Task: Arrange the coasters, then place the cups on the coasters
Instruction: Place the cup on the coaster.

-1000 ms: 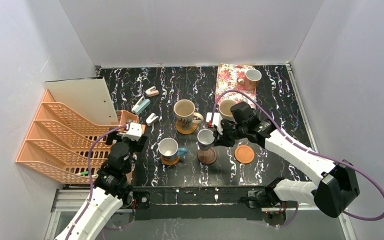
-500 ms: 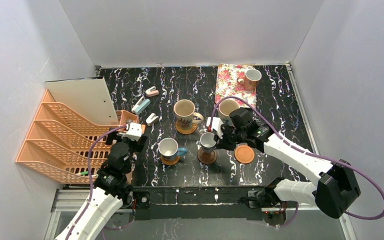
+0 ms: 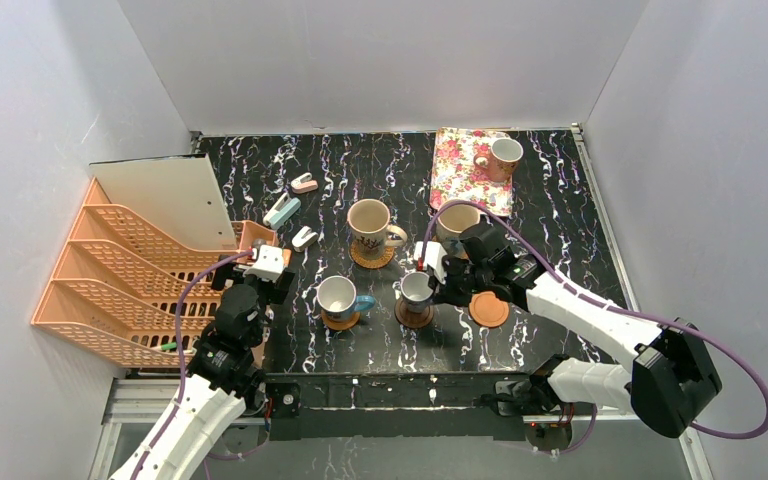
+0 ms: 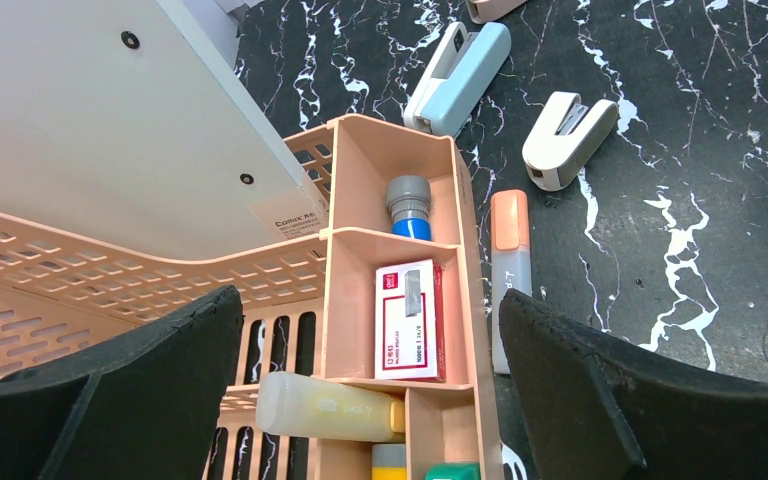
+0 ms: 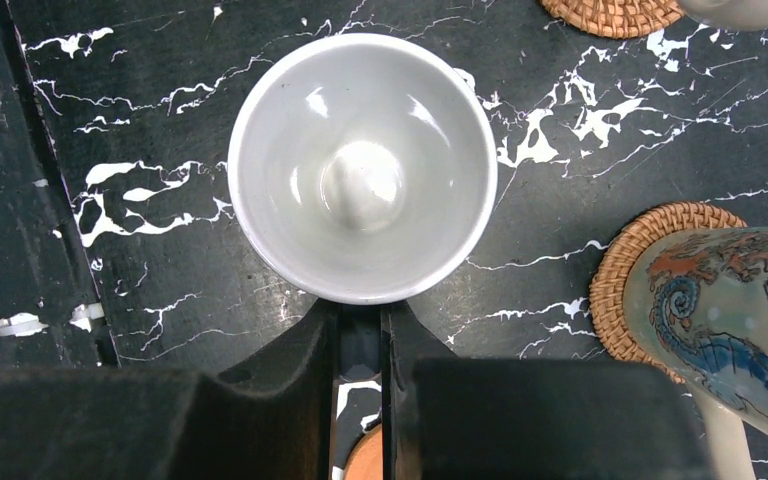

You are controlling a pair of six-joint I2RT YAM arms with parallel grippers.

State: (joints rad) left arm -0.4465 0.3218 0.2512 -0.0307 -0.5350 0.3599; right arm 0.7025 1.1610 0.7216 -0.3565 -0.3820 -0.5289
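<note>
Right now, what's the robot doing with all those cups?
The right tool is shut on the handle of a small white cup, holding it over the dark brown coaster. The big beige mug and the blue-handled cup already sit on coasters. One orange coaster is bare. The left tool hangs open over the peach organizer, holding nothing.

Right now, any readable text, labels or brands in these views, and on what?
"Comix": on the sticker on the white panel; the rest of that line is too small to read.
Blurred, unreadable: the print on the red-and-white box in the peach organizer.
Too faint to read: the print on the pale tube.
No text: the small cup in the right tool.
</note>
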